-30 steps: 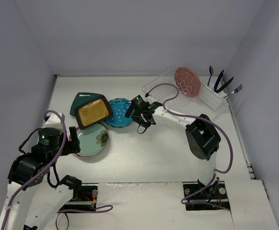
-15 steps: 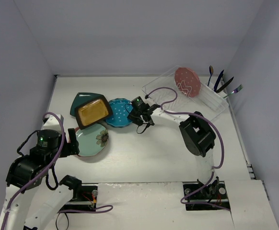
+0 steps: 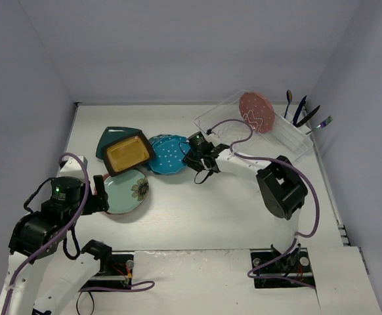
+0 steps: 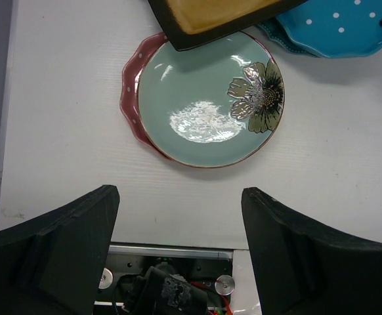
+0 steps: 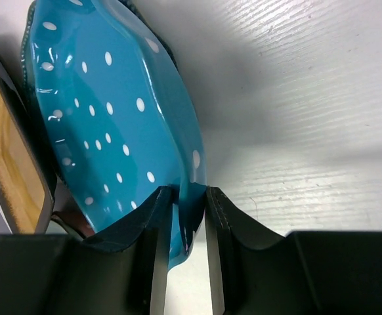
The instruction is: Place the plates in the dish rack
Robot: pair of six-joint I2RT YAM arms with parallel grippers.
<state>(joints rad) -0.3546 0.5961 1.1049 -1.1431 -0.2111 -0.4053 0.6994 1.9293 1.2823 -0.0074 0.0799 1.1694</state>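
Listing what I see from the remote desk, largest first: white table [image 3: 197, 210], bearing everything. Dish rack [image 3: 296, 146], clear plastic, at the far right of the table, with a pink dotted plate [image 3: 256, 111] standing on edge in it. Dark teal plate [image 3: 109, 139], squarish, far left, partly under the mustard plate [image 3: 127, 154], whose near corner overlaps the mint flower plate [image 4: 204, 98]. A dark pink scalloped rim [image 4: 130, 98] shows beneath the mint one. Teal-blue dotted plate [image 5: 106, 111], just right of the mustard one, one edge tilted up off the table. Right gripper [image 5: 181, 210], fingers pinched on that raised rim. Left gripper [image 4: 181, 216], fingers spread wide and holding nothing, above the table on the near side of the mint flower plate. Utensils [image 3: 302, 111], upright in the rack's end section.
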